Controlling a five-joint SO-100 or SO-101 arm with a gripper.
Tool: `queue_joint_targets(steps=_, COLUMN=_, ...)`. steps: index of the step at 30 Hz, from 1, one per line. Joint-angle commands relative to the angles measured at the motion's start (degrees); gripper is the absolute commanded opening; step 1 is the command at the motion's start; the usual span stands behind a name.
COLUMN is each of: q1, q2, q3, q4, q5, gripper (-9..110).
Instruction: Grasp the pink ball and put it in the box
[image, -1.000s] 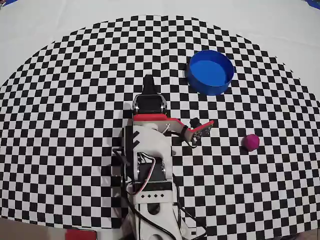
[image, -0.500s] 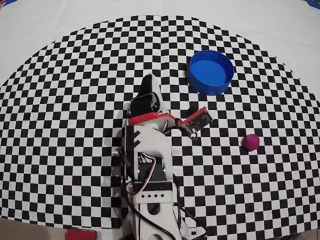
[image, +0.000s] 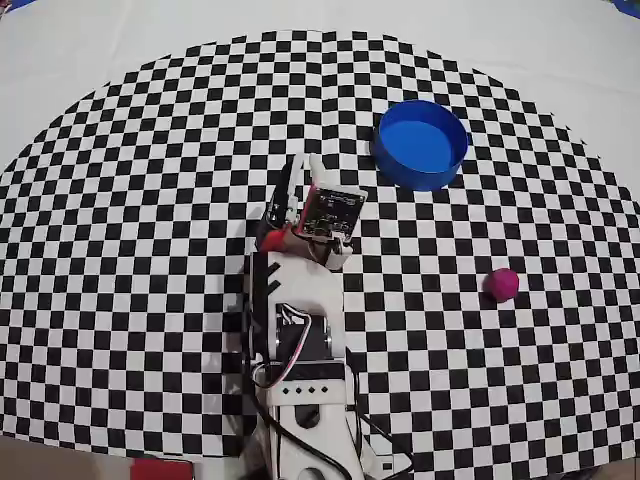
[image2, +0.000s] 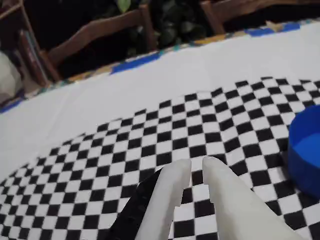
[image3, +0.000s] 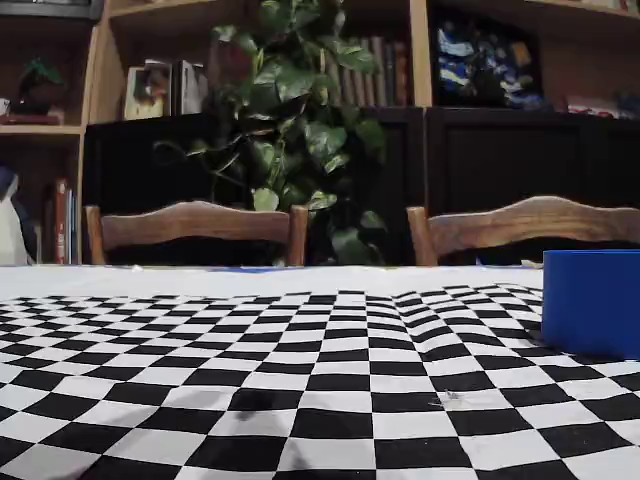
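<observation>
Overhead view: the pincer (image: 300, 165), narrowly parted and empty, hangs mid-desk (image: 120, 200); box (image: 421, 143) toward the far-right edge, pink ball (image: 502, 283) near the right edge.

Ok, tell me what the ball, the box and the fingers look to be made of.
Ball: matte magenta with no glint, perhaps foam or felt, unclear. Box: smooth, uniformly bright-blue thin walls, probably plastic. Fingers: pale, opaque, rounded, likely printed plastic; one dark part sits beside them.
</observation>
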Motion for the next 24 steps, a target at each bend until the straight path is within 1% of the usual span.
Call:
queue_joint_targets(steps=1, q1=0.62, q2=-0.18, q3=0.35, q4=-0.53, q5=-7.03, gripper=0)
queue_joint_targets(steps=2, q1=0.62, q2=-0.09, q3=0.35, q4=-0.62, q5=-8.53, gripper=0)
queue_joint_targets(steps=10, q1=0.53, q2=-0.18, q3=0.35, q4=-1.67, q5=-8.7, gripper=1)
queue_joint_targets(steps=13, q1=0.79, q2=-0.09, q3=0.35, q4=-1.85, q5=-8.7, gripper=18)
queue_joint_targets(steps=17, q1=0.79, q2=-0.26, q3=0.35, q4=-2.46, q5=-8.7, gripper=28)
queue_joint_targets(steps=18, q1=0.79, q2=-0.35, q3=0.35, q4=-2.55, q5=-8.7, gripper=29)
queue_joint_targets(steps=24, q1=0.79, q2=-0.62, q3=0.35, q4=-2.72, q5=-8.7, gripper=29)
